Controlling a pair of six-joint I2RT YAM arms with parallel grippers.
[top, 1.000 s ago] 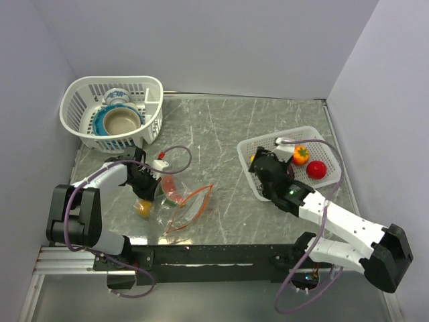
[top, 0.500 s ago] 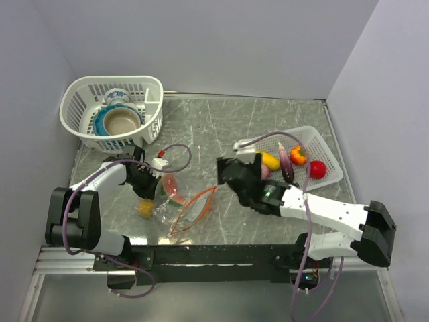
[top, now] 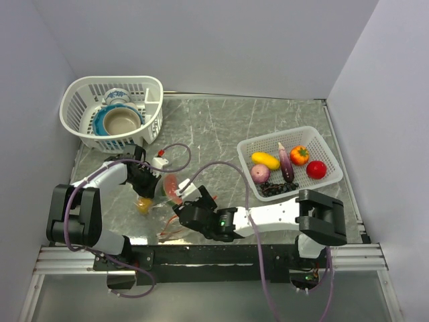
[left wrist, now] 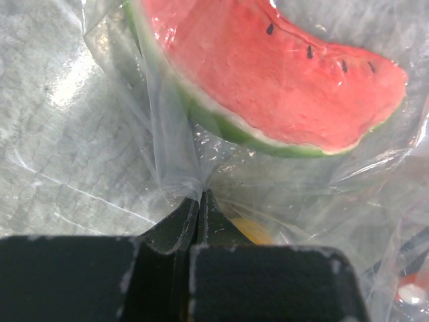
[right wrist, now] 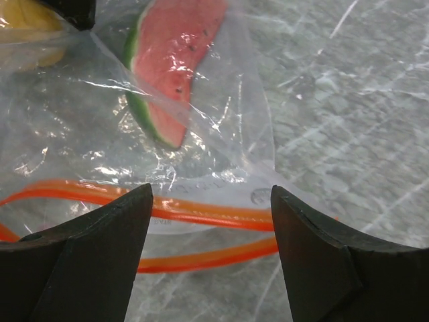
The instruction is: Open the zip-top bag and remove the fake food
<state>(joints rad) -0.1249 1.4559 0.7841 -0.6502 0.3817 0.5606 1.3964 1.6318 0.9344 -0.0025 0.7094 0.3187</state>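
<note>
Plastic of the zip-top bag (top: 163, 209), lying near the tabletop's (top: 221, 127) near-left corner, is looking thin, limp, slippery. Your left gripper (left wrist: 199, 201) is pinching a fold of it, fingers together; your right gripper (right wrist: 209, 201) is hovering spread over the orange zip strip (right wrist: 221, 220). The watermelon slice (left wrist: 268, 87) inside is seeming light, rigid: grip across its flat faces.

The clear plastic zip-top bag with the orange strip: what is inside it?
A red watermelon slice with green rind, and a yellow piece, partly covered by the left gripper; its kind cannot be told.
</note>
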